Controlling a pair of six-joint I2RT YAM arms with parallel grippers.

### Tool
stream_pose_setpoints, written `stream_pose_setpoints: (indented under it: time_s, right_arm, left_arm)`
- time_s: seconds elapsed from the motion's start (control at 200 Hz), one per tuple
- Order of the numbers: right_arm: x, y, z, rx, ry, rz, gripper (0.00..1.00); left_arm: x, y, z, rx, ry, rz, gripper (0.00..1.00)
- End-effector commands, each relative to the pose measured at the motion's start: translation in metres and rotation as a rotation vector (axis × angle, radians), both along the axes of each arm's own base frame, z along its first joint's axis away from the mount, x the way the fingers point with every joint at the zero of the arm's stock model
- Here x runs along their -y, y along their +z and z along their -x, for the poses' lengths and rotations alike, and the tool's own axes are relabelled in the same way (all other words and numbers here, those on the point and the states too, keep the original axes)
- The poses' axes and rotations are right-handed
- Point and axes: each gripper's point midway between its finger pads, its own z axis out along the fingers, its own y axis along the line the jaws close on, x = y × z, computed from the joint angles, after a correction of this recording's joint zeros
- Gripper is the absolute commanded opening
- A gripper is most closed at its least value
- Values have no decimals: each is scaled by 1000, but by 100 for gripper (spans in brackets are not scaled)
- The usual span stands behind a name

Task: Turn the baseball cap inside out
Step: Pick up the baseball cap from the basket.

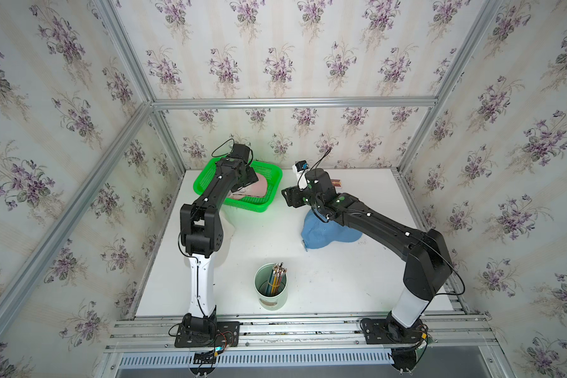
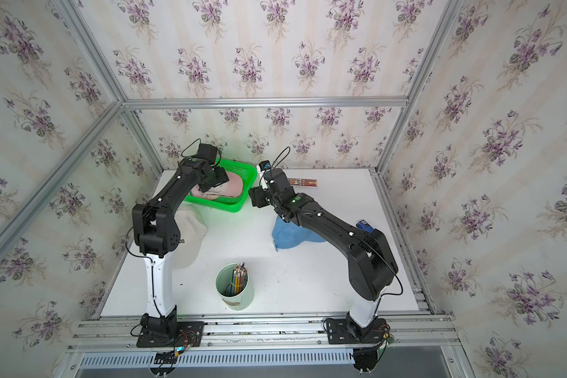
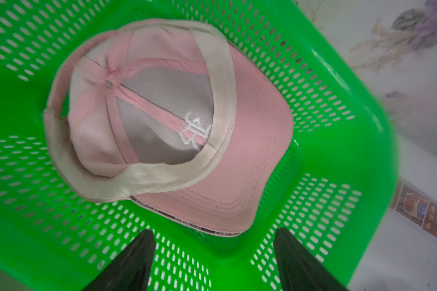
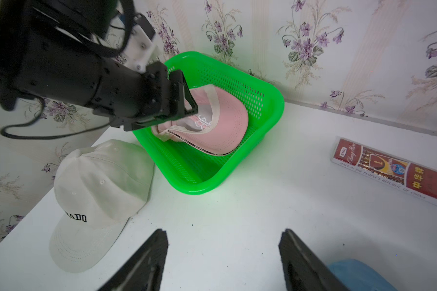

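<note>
A pink baseball cap (image 3: 250, 141) lies in the green basket (image 3: 338, 100) with its pale lining and sweatband facing up; it shows in both top views (image 1: 262, 188) (image 2: 234, 186) and in the right wrist view (image 4: 227, 126). My left gripper (image 3: 213, 231) hangs just above the cap, open, with nothing between its fingers. A blue cap (image 1: 321, 234) lies on the table under my right arm. A white cap (image 4: 99, 186) lies beside the basket, under my left arm. My right gripper (image 4: 222, 233) is open over bare table between the basket and the blue cap.
A pale green cup of pencils (image 1: 270, 288) stands near the table's front middle. A red printed carton (image 4: 394, 168) lies along the back wall to the right. The basket (image 1: 269, 170) sits in the back left corner, close to the walls.
</note>
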Motion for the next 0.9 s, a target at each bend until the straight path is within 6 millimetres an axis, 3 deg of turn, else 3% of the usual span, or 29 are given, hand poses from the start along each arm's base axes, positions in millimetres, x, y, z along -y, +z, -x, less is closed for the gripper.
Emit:
stream_pose_setpoints:
  time_s: [0.0, 0.385, 0.495, 0.604, 0.754, 0.894]
  right_arm:
    - [3, 13, -3, 46, -10, -9, 74]
    - [5, 6, -10, 39, -17, 13, 75]
    - [10, 10, -15, 38, -25, -1, 75]
    - [16, 12, -17, 37, -34, -8, 75]
    - [16, 14, -18, 38, -30, -16, 75]
    - [14, 10, -16, 20, -21, -22, 75]
  left_arm:
    - [13, -16, 14, -75, -44, -6, 78]
    - [61, -36, 68, -143, -193, 41, 79]
    - [78, -41, 76, -168, -226, 104, 79]
    - [86, -29, 73, -131, -240, 128, 79]
    - [59, -2, 50, -68, -162, 3, 84]
    - [23, -4, 21, -34, -30, -83, 86]
